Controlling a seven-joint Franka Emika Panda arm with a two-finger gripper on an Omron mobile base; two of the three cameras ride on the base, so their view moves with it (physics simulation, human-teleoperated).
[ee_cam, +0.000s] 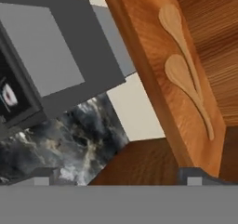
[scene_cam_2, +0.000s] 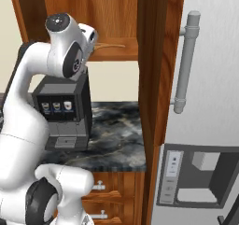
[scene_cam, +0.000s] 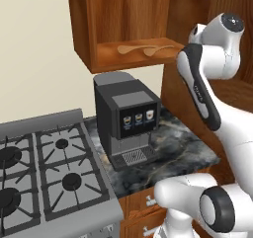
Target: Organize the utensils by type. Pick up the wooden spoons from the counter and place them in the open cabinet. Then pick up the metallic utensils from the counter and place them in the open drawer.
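Observation:
Two wooden spoons (ee_cam: 179, 72) lie side by side on the shelf of the open cabinet (ee_cam: 139, 65), pale tan with long handles. In the left base view the same wooden spoons (scene_cam: 136, 48) rest on that cabinet's shelf (scene_cam: 123, 59). My gripper (ee_cam: 118, 180) is open with nothing between its fingertips (ee_cam: 195, 179). It hangs just in front of the shelf's edge, apart from the spoons. In the right base view my hand (scene_cam_2: 91, 35) is raised at shelf height. The black marble counter (scene_cam: 185, 148) lies below. The metallic utensils and the drawer are out of view.
A dark coffee machine (scene_cam: 128, 118) stands on the counter under the cabinet. A gas stove (scene_cam: 44, 173) is to its left. A tall wooden panel (scene_cam_2: 156, 79) and a grey fridge (scene_cam_2: 205, 126) stand to the right. Shut drawer fronts (scene_cam_2: 112, 186) sit below the counter.

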